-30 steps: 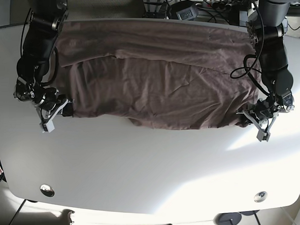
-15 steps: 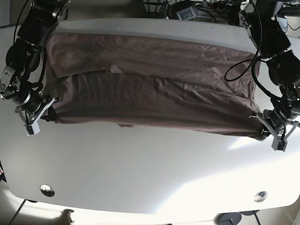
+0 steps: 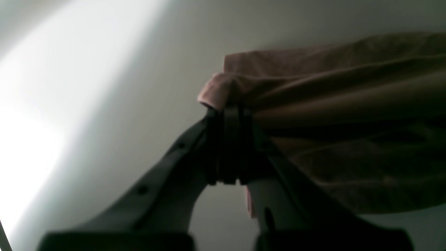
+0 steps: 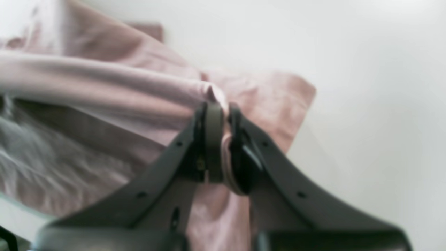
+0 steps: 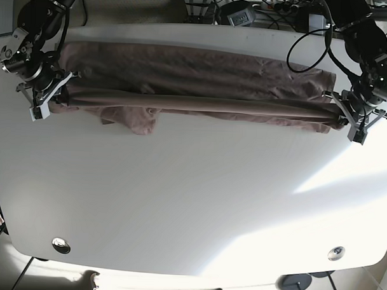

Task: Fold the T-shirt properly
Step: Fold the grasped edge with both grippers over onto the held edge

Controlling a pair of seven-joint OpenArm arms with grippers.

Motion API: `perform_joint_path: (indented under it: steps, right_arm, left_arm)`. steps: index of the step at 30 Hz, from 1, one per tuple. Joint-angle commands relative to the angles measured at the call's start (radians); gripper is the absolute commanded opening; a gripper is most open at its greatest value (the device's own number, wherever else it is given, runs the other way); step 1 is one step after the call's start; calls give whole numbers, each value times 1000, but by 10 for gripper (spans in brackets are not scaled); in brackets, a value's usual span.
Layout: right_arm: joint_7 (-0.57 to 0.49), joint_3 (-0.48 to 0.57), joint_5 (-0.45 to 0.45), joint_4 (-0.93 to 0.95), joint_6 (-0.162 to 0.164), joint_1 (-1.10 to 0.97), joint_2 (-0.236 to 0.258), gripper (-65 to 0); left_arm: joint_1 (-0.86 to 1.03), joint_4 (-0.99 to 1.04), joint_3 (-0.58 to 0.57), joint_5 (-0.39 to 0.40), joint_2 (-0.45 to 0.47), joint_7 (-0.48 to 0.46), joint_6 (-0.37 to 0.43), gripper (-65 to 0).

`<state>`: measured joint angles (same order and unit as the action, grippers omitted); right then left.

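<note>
White bench (image 5: 191,208) with rounded corners, sunlit at its near right; cables and equipment (image 5: 249,10) crowd the floor behind its far edge. The T-shirt (image 5: 196,72), dusty pink, lies stretched as a long band across the far part of the bench. Left gripper (image 5: 354,122) and right gripper (image 5: 44,100) each pinch a bunched end of the fabric, jaws closed tight.

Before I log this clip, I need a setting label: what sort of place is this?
Probably a robotics lab or workshop bench. A plain white table carries only the T-shirt, held by the left end effector and right end effector, with tangled cables and electronics behind.
</note>
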<state>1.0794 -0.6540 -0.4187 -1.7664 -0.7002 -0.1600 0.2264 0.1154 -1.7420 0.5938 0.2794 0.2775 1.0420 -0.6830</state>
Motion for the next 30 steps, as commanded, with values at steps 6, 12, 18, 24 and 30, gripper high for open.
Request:
perform_joint_path:
  steps: [6, 12, 18, 24, 30]
  right_arm:
    - [-20, -8, -6, -40, 2, -31, 17, -312]
    - [-20, -22, -6, -160, 2, -2, -52, -105]
    - [-17, 138, 2, -13, 2, 122, -57, -105]
    - [-29, 181, 2, 273, 2, 244, -69, -105]
    - [-66, 185, 2, 388, 2, 254, -80, -114]
  left_arm:
    - [28, -17, 4, -10, 21, -19, 3, -421]
    - [28, -28, 5, -1, 22, -19, -4, -332]
    - [23, -23, -16, -7, -10, -25, -1, -332]
    - [30, -19, -74, -7, -14, -27, 1, -332]
    - [28, 4, -76, -9, -14, -27, 1, -332]
